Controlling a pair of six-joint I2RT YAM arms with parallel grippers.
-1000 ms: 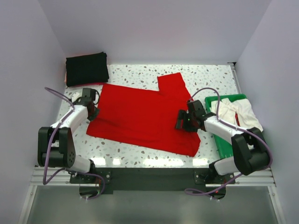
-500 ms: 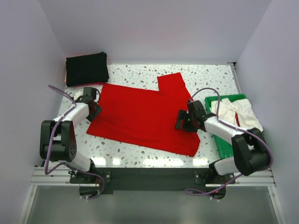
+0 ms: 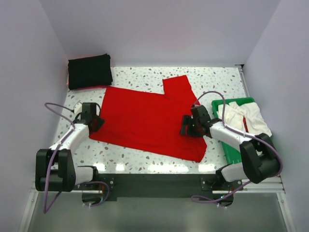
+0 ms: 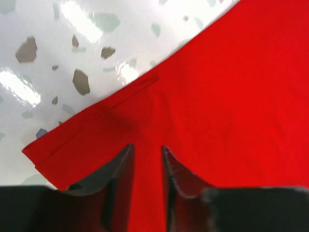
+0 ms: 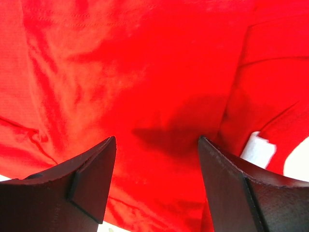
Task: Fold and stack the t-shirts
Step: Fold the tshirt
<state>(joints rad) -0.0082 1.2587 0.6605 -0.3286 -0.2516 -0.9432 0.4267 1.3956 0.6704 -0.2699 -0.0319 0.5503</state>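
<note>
Spread flat mid-counter (image 3: 140,77): the red t-shirt (image 3: 145,121), one sleeve pointing to the far side. At its left edge, left claw (image 3: 98,121), low over the hem, parted by a narrow gap; grips nothing. Over the shirt's right part, right claw (image 3: 183,126), spread wide; holds nothing either. Far left corner: folded black t-shirt (image 3: 90,70). Right side: whitish t-shirt (image 3: 246,118), bunched in green tray (image 3: 231,151).
</note>
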